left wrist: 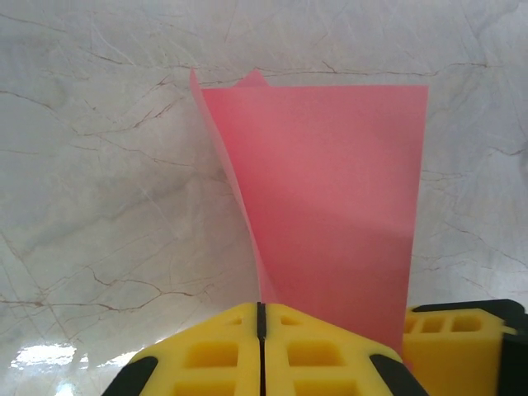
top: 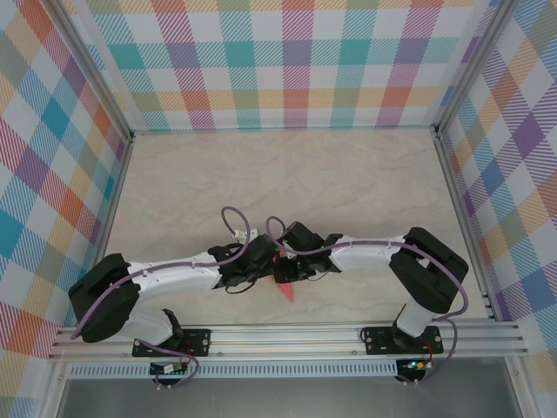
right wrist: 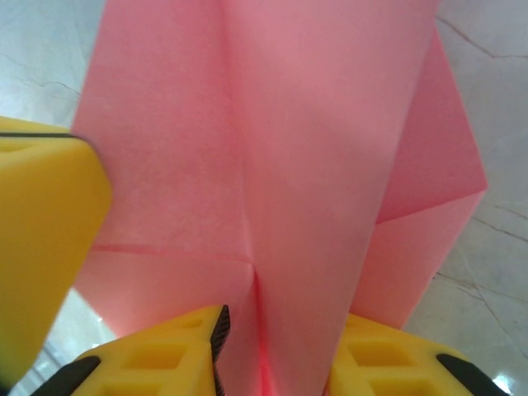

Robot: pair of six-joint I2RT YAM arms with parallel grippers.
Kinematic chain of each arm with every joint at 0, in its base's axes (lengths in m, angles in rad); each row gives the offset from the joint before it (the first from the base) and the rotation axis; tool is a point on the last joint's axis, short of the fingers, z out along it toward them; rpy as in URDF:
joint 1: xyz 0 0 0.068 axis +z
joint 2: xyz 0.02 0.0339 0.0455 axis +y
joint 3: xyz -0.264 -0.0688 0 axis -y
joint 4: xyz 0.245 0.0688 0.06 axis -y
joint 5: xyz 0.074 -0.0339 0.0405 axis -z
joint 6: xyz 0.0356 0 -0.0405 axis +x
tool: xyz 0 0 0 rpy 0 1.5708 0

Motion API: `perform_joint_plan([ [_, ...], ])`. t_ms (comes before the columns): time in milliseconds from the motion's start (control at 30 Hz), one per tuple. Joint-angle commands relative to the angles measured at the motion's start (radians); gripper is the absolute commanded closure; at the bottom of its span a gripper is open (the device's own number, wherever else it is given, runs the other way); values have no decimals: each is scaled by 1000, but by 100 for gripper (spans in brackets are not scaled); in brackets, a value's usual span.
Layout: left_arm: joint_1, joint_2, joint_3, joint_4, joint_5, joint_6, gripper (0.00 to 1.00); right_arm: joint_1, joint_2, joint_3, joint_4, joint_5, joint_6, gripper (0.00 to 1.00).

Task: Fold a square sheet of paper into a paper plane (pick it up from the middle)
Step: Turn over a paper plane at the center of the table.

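The salmon-pink sheet of paper (top: 285, 292) is partly folded and hangs between both grippers near the table's front edge, one pointed corner aimed toward the arm bases. In the left wrist view the paper (left wrist: 330, 190) rises as a tall panel with a curled left edge. That edge runs down into the closed seam of my left gripper (left wrist: 262, 318), which is shut on it. In the right wrist view the paper (right wrist: 272, 140) shows a central crease and side flaps. My right gripper (right wrist: 268, 351) is part open, with the crease between its fingers. My left gripper (top: 268, 272) and right gripper (top: 294, 268) sit almost touching.
The pale marbled table (top: 287, 183) stretches back to checked walls (top: 287, 70) on three sides. A metal rail (top: 287, 335) carrying the arm bases runs along the near edge, just below the paper's tip. Purple cables (top: 235, 222) loop above both wrists.
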Motion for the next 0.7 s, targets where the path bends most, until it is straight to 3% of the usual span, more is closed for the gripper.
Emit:
perform_joint_plan([
  [0,-4,-27,-8,-34,-34,14,93,18,26,46,-74,65,-28,71],
  [500,-5,-64,-29,-12,-22,24,84,52,3,115,-218,215,-19,92],
  [667,-4,-137,-49,-17,-38,31,76,54,-34,157,-384,399,39,92],
])
